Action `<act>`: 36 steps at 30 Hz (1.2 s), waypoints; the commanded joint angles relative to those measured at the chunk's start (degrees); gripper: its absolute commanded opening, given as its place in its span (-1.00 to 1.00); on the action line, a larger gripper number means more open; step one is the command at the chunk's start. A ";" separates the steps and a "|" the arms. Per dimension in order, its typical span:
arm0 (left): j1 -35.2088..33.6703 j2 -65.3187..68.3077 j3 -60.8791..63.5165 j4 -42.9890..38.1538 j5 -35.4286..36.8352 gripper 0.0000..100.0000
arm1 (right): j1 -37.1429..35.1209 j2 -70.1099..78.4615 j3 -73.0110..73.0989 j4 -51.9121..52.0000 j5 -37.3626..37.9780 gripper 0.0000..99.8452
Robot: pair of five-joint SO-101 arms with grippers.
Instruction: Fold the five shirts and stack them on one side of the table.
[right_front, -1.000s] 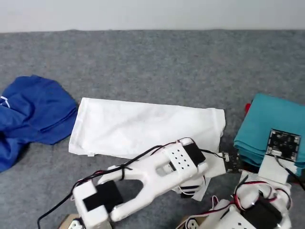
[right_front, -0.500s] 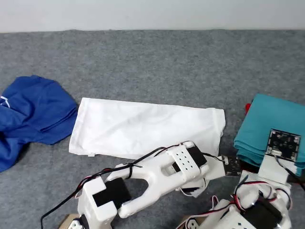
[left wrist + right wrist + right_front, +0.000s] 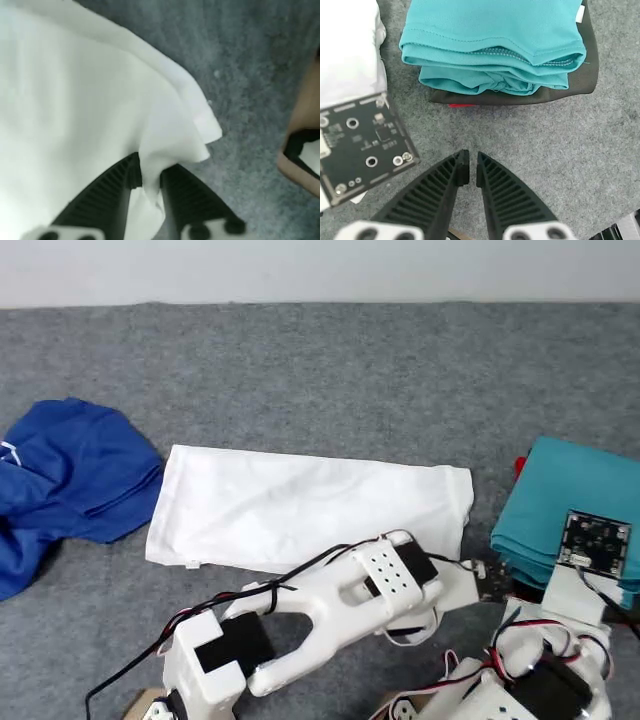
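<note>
Cloth note: thin white folded shirt [image 3: 300,505], flat across the worktop's [image 3: 330,370] middle, looks light, limp and slide-prone; my left gripper [image 3: 150,174] pinches its doubled front corner, a hold I judge sound, right gripper [image 3: 468,170] closed on nothing.

High view down over table [image 3: 350,370], wrist views close above it, all sharing white shirt [image 3: 300,505]

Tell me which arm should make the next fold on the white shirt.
Left, probably. The left gripper is shut on an edge of the white shirt, while the right gripper hangs empty over the table near the folded teal shirt.
</note>
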 commanded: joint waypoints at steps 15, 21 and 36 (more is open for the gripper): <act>-6.51 -8.79 -3.91 -3.16 0.18 -0.97 | 0.40 -0.40 -0.35 -1.01 -0.53 -0.92; -10.20 -8.79 -3.82 -8.00 -0.09 -0.97 | 0.40 -0.48 -0.18 -1.19 -0.53 -0.92; -15.12 -4.92 -4.09 -18.99 -2.99 -0.96 | 0.40 -0.48 -0.18 -1.19 -0.53 -0.92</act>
